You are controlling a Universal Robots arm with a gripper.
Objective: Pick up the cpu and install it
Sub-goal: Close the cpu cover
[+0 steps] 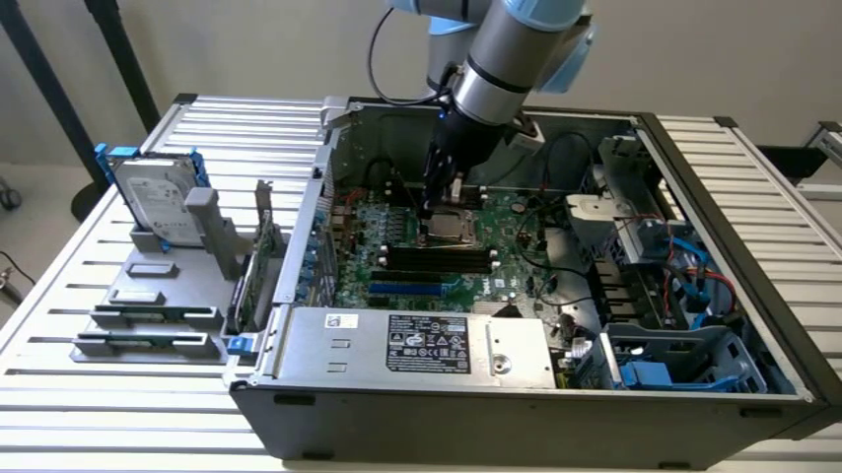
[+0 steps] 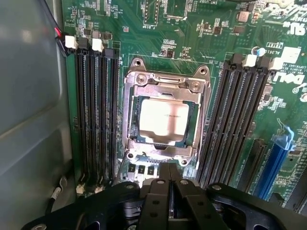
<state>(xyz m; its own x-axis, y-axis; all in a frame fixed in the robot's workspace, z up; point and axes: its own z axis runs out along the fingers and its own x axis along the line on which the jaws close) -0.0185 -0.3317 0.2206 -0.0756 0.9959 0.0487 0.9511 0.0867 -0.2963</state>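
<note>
1. Silver-grey and shiny on top, the cpu point(image 2: 163, 117) lies flat inside the metal socket frame point(image 2: 165, 82) on the green circuit board point(image 2: 192, 33), seated square within the frame's opening.
2. The gripper point(image 2: 169, 170) hangs just above the near edge of that socket with its two black fingers pressed together. There is nothing between them, and they are not touching the cpu.
3. In the exterior view the arm reaches down into the open computer case point(image 1: 526, 409), with the gripper point(image 1: 439, 205) directly over the socket, near the middle of the board.
4. Rows of long black memory slots point(image 2: 96, 115) run along both sides of the socket. A blue slot point(image 2: 276, 163) lies beyond the row on one side.
5. A grey box with a printed label point(image 1: 421, 345) sits at the case's near edge.
6. On the exterior view's left, outside the case, a silver hard drive point(image 1: 152, 202) in a blue frame stands upright on a grey holder point(image 1: 145, 315).
7. Case and holder both rest on a table of pale metal slats point(image 1: 79, 414).
</note>
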